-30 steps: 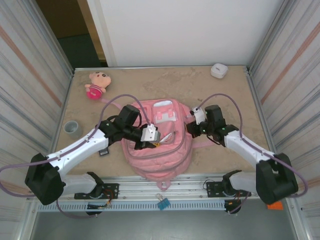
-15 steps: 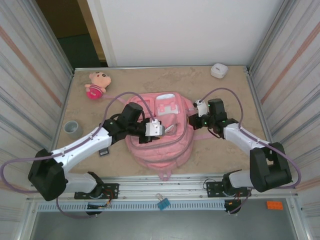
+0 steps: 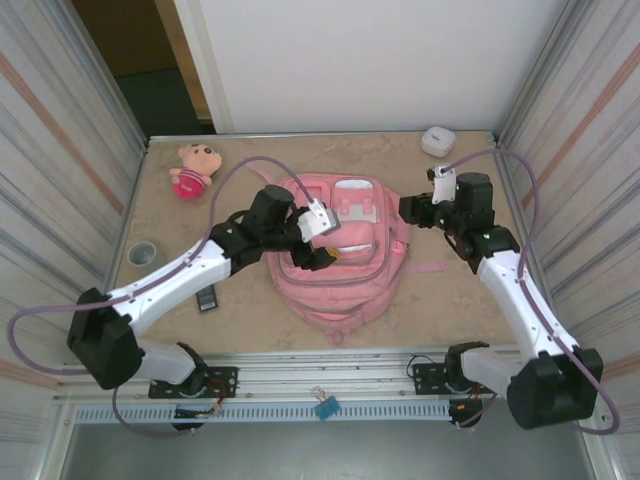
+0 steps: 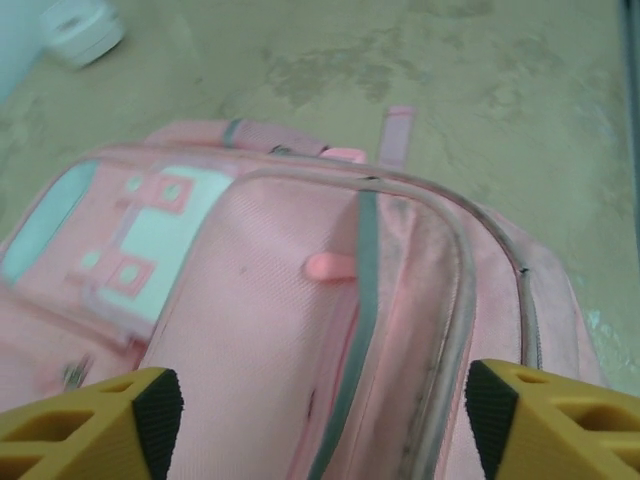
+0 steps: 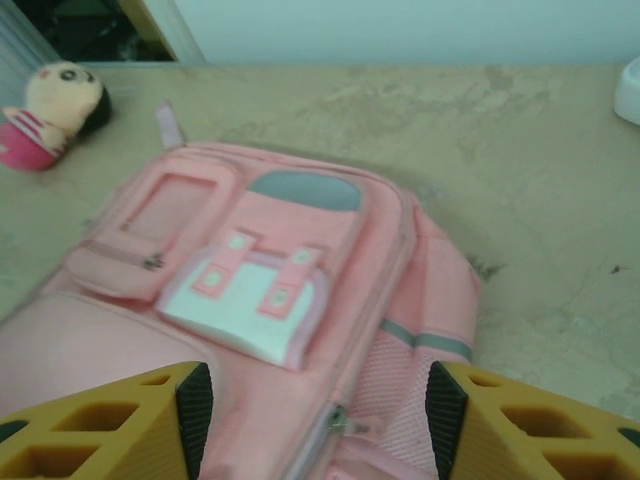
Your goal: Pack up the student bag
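Observation:
The student bag [image 3: 345, 268], a large pink backpack with a pale front pocket, lies flat mid-table. My left gripper [image 3: 322, 248] hovers over its middle. In the left wrist view that gripper [image 4: 320, 425] stands open above the bag's [image 4: 250, 320] top panel, where the zip line looks parted, and nothing is between its fingers. My right gripper [image 3: 410, 210] is at the bag's far right corner. In the right wrist view it [image 5: 315, 415] is open over the bag [image 5: 260, 290], just above the side zip, and holds nothing.
A pink plush doll [image 3: 192, 168] sits at the far left. At the far right there is a small white case [image 3: 437, 140]. A grey roll [image 3: 143, 255] and a small dark item [image 3: 207, 298] lie left of the bag. A loose strap [image 3: 430, 267] trails to the right.
Both grippers were shut on the bag and now stand open, clear of it. The bag has shifted farther and rightward. The right arm has swung out to the right.

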`<state>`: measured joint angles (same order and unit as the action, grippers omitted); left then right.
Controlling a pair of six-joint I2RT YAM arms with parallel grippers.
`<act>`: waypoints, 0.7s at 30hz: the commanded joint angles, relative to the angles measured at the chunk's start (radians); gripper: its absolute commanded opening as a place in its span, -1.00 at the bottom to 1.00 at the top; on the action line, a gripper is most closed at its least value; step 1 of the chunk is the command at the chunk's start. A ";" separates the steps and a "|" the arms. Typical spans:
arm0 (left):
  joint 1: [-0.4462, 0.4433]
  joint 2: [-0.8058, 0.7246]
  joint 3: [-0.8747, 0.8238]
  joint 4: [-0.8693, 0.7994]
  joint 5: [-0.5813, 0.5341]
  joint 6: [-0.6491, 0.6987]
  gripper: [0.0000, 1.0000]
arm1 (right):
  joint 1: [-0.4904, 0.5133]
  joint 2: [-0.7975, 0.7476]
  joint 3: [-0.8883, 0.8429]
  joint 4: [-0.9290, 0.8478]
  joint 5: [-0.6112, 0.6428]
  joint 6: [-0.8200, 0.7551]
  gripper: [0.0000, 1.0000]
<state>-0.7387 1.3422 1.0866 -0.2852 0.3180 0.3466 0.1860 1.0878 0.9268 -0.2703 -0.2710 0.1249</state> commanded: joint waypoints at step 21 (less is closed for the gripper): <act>0.332 -0.274 -0.300 -0.391 -0.273 -0.976 0.84 | 0.472 0.345 -0.325 0.229 0.286 0.493 0.17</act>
<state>-0.4084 1.0721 0.7967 -0.6838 0.0414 -0.5652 0.6720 1.3975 0.6479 -0.0288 -0.0597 0.5591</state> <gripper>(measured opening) 0.923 0.581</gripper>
